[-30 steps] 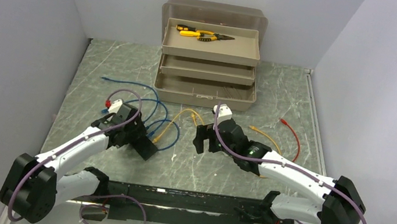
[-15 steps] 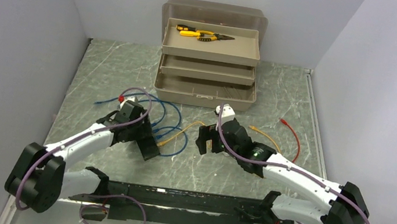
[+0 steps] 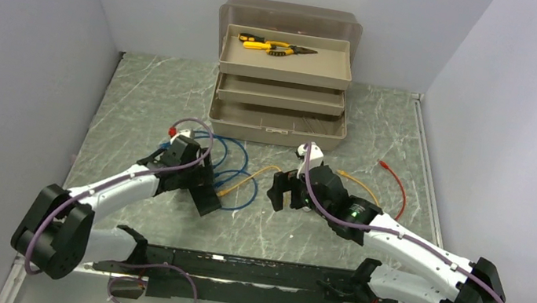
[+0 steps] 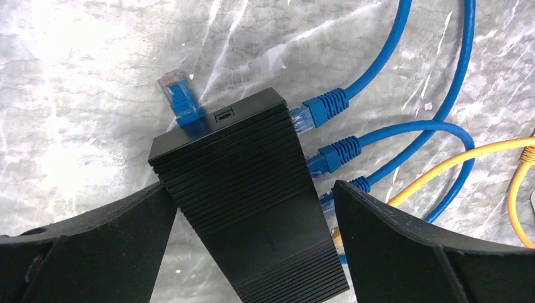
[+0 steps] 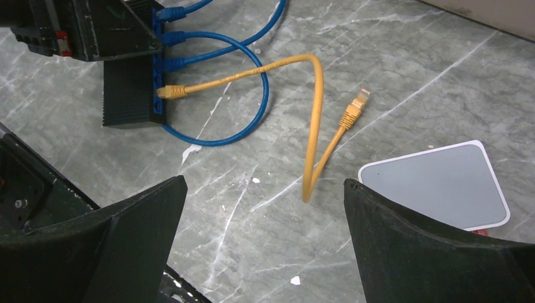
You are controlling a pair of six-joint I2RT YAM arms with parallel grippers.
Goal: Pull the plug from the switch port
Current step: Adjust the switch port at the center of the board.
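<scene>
We are seeing the switch lying on the grey marbled table, left of centre and under the left gripper; in the left wrist view, that left gripper is standing with its jaws spread wide, one finger on each side of the switch, gripping nothing. The right gripper is hanging near the table's middle, just as wide open and empty; in its own view the right gripper is framing bare table.

Cables are crowding the switch's socket edge; blue cable loops are spreading over the table between the two grippers. The right wrist view is giving us the count; four plugs are sitting in the switch, three blue plugs and one yellow plug. The yellow cable is arching up and ending in a loose plug on the table; just beside it a flat white box is lying, which only this view is showing.

The left wrist view alone is showing one more blue plug, unseated, resting against the switch's far end.

From above we are also counting one red cable at the right, and one tan toolbox at the back, its three tiers open, with yellow-handled pliers in the top tray.
</scene>
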